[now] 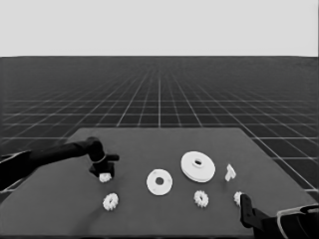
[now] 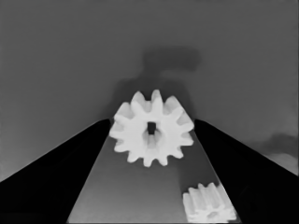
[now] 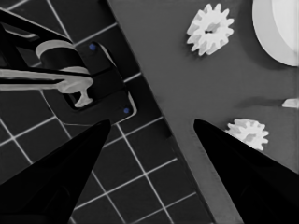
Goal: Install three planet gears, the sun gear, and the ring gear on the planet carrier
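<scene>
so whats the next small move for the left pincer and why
Probably close. The left pincer sits at the table's left end with a gear between its open fingers, apparently untouched. The smaller round part bears no gears. The right pincer waits at the lower right.

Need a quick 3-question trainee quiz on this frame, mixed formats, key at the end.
1. True or false: a gear already sits on the smaller round part.
2. Multiple choice: the left gripper is
A. over the larger round part
B. at a small gear near the table's left end
C. out of the head view
3. Fill in: the thin white piece lies beside the ____ round part, on its right in the head view.

Key
1. False: its hole and face are bare, and all four gears lie on the table.
2. B: the left wrist view shows that gear between the open fingers. The right gripper waits at the lower right corner.
3. larger
</scene>
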Available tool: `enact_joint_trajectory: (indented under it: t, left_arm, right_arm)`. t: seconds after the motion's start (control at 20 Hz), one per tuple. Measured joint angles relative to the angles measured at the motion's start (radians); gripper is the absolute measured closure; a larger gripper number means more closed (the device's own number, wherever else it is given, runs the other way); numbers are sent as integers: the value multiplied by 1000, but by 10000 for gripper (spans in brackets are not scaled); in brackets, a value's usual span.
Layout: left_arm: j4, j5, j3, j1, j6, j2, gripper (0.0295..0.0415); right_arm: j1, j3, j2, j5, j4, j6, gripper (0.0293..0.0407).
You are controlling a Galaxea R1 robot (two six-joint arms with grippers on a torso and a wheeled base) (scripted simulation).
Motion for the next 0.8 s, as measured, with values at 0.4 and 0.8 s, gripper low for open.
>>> enact_joint_trajectory:
  t: [0.4,0.8]
  left_arm:
    - [1,-2,-3,1,1,1,398]
    - [-116,120,133,-166,-48,-62,398]
  right_arm:
    - [0,0,0,0,0,0,315]
    - [0,0,0,0,0,0,315]
